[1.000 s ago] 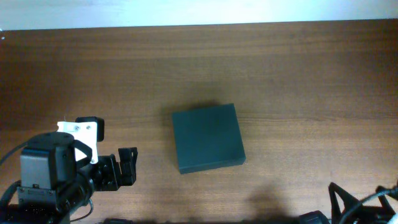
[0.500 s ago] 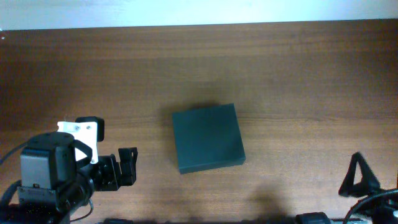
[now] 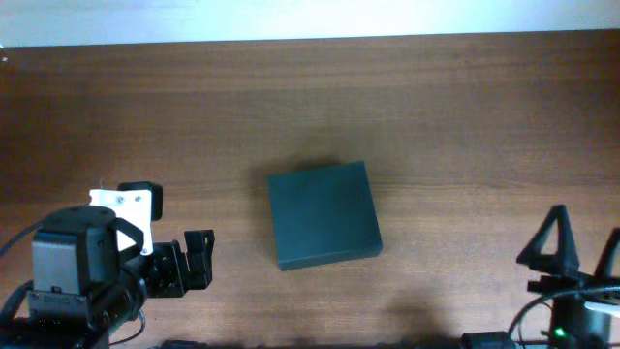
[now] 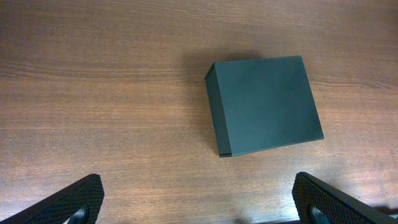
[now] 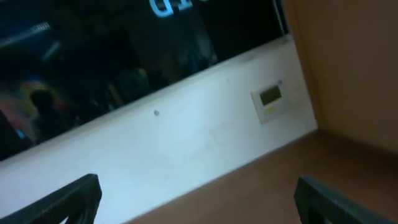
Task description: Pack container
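Wood table (image 3: 436, 107), overhead: brown grain, fills the view.
overhead, container (image 3: 323, 215): dark green-black box, lid shut flat, near table centre, slightly turned, nothing touching it.
overhead, left gripper (image 3: 201, 259): near-left corner, jaws spread wide, empty, well apart from container.
overhead, right gripper (image 3: 584, 247): near-right corner, jaws splayed wide, empty, well apart from container.
left wrist, container (image 4: 267, 102): right of centre in upper half, flat on table, one side wall showing on its left.
left wrist, fingers (image 4: 74, 202): one in each bottom corner, wide apart, only bare table between them.
right wrist, scene: camera tilted up off the table; white wall (image 5: 186, 143), dark glass (image 5: 93, 62) above with blurry reflections.
right wrist, wall panel (image 5: 269, 99): small, white, possibly a thermostat, too blurry to tell.
right wrist, fingers (image 5: 68, 202): in the bottom corners, wide apart, holding nothing.
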`<state>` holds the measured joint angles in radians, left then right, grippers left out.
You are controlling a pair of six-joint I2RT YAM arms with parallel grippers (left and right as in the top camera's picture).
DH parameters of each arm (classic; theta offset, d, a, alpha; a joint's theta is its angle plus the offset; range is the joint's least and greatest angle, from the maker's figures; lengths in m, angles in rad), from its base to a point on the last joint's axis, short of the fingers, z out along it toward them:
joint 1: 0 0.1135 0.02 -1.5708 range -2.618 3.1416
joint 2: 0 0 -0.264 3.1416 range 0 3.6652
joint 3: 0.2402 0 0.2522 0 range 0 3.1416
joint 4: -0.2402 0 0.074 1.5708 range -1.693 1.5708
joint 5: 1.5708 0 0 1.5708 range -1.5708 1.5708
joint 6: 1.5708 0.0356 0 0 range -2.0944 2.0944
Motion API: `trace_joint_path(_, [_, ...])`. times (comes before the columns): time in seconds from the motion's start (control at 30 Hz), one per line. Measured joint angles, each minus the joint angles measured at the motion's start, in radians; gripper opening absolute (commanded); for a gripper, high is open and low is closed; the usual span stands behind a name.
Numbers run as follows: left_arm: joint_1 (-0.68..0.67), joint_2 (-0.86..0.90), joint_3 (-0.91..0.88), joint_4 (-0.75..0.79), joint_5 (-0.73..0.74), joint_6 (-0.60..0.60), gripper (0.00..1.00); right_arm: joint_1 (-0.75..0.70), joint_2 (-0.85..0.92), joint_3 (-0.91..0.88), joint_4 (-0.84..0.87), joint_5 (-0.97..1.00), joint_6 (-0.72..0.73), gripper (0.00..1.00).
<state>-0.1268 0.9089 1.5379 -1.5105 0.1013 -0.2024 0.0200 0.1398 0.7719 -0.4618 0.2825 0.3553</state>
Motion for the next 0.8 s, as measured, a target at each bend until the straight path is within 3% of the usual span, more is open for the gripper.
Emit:
trace_joint_path(0.37, [0.000, 0.000, 0.000, 0.000, 0.000, 0.000, 0.99, 0.000, -0.056, -0.316, 0.301, -0.014, 0.000, 0.99])
trace_joint_path(0.8, [0.000, 0.000, 0.000, 0.000, 0.000, 0.000, 0.99, 0.000, -0.058, -0.486, 0.543, -0.084, -0.116, 0.99])
